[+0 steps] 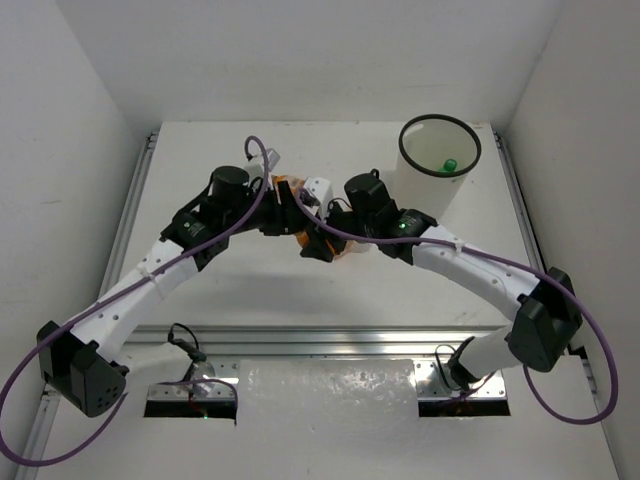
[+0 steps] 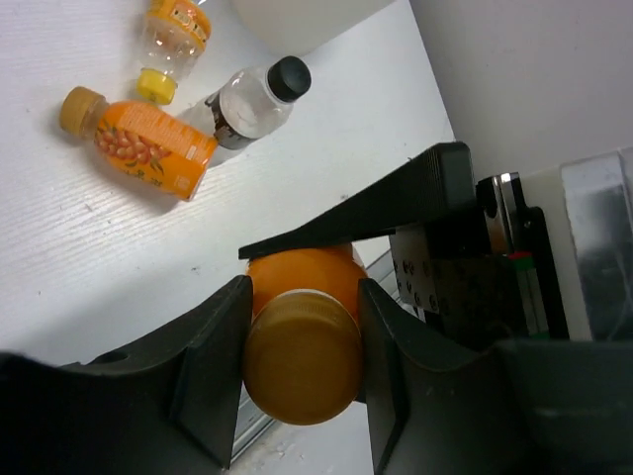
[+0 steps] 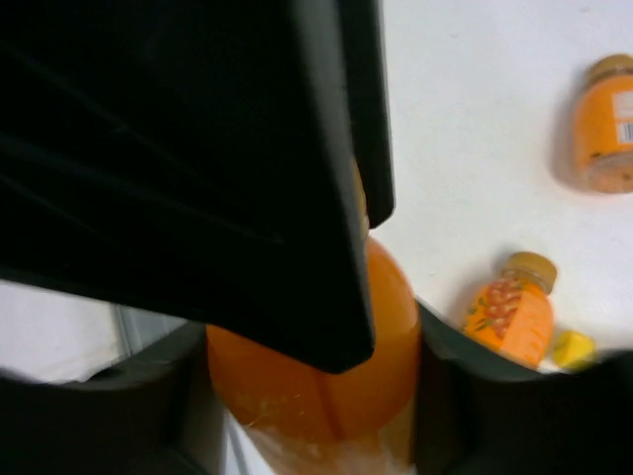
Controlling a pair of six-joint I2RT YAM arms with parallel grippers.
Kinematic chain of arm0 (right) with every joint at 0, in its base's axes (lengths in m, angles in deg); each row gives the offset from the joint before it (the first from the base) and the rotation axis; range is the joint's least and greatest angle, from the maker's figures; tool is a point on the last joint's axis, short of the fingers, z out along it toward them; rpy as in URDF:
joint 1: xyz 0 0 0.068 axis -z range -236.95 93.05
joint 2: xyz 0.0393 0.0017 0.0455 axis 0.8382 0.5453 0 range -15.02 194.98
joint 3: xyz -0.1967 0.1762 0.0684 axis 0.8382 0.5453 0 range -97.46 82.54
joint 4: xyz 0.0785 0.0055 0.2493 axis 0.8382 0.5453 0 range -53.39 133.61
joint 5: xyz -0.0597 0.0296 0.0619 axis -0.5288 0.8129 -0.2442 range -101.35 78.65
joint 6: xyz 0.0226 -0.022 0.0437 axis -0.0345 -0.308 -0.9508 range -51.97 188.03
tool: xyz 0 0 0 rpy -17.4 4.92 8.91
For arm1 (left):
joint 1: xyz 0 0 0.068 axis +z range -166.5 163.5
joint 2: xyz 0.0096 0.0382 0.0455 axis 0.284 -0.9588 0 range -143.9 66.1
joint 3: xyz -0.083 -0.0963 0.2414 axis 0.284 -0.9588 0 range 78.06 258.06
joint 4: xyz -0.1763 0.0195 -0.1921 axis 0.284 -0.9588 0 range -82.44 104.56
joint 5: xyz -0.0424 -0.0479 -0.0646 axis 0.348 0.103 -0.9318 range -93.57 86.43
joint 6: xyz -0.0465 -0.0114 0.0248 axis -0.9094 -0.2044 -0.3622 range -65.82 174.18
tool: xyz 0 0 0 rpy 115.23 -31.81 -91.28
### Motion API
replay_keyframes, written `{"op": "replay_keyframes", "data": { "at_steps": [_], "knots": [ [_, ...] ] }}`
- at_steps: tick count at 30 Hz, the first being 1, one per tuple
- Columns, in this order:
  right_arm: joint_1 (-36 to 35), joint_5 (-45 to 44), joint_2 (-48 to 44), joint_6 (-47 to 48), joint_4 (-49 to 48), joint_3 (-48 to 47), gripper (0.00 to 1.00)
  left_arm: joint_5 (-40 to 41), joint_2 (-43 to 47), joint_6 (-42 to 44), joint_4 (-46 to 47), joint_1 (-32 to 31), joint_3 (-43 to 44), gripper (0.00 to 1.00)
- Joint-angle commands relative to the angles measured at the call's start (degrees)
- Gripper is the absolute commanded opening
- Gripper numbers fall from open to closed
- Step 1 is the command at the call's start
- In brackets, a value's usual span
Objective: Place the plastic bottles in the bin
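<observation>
The left claw (image 2: 302,312) was clamped on the brown-gold cap of an orange bottle (image 2: 302,371), one finger pressed to each side. Its own camera showed that cap and the orange shoulder behind it. The right claw (image 3: 312,381) gripped the same bottle round its body, and the orange plastic filled the narrow gap between its fingers. Most of the right wrist view was blocked by the black bulk of the left claw lying across it, which hid the bottle's cap end.

From above, the two wrists crowded together at mid-table and covered the bottle almost wholly. The bottle hung above the table.

Beyond the left claw a second orange bottle (image 2: 148,146) lay on its side. A clear bottle with a black cap (image 2: 252,99) lay just beside it, and a yellow-capped bottle (image 2: 173,35) was cut off by the frame's top edge. A third orange bottle (image 3: 608,139) was cut by the right edge of the right wrist view.

The bin (image 1: 405,165) stood at the table's far right with a green bottle (image 1: 450,165) inside. The right arm's black joints sat between the bin and the held bottle.
</observation>
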State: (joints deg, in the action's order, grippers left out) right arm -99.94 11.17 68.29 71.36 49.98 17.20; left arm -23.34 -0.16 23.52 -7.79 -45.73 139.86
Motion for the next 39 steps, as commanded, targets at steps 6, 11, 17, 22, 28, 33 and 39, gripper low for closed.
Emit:
{"op": "replay_keyframes", "data": {
  "at_steps": [6,11,17,22,28,33,39],
  "knots": [
    [0.79,-21.61,-5.26,-6.84,-5.65,-0.74,0.0,24.02,3.33,-6.87,-7.92,-0.03,7.43,1.0],
    [12.17,-37.99,-3.6,-16.66,11.45,-15.14,0.0,45.78,8.77,-10.74,-13.43,1.37,8.87,1.0],
    [26.18,-39.75,4.57,-18.1,21.42,-29.56,0.02,43.16,4.92,-9.6,-9.76,1.81,5.62,1.0],
    [30.93,-41.6,15.29,-18.1,27.4,-41.51,0.12,45.52,-2.02,-12.85,-7.18,2.6,6.48,1.0],
    [33.66,-46.78,21.45,-18.89,34.69,-53.47,0.99,44.29,-15.72,-14.7,-7.36,4.71,16.92,1.0],
    [33.58,-44.07,16.2,-20.55,36.65,-50.97,0.99,42.1,-28.29,-17.94,-8.24,6.46,24.32,1.0],
    [33.05,-34.67,4.33,-22.84,31.55,-36.21,0.99,38.84,-45.07,-19.44,-11.04,7.96,37.49,1.0]
  ]
}}
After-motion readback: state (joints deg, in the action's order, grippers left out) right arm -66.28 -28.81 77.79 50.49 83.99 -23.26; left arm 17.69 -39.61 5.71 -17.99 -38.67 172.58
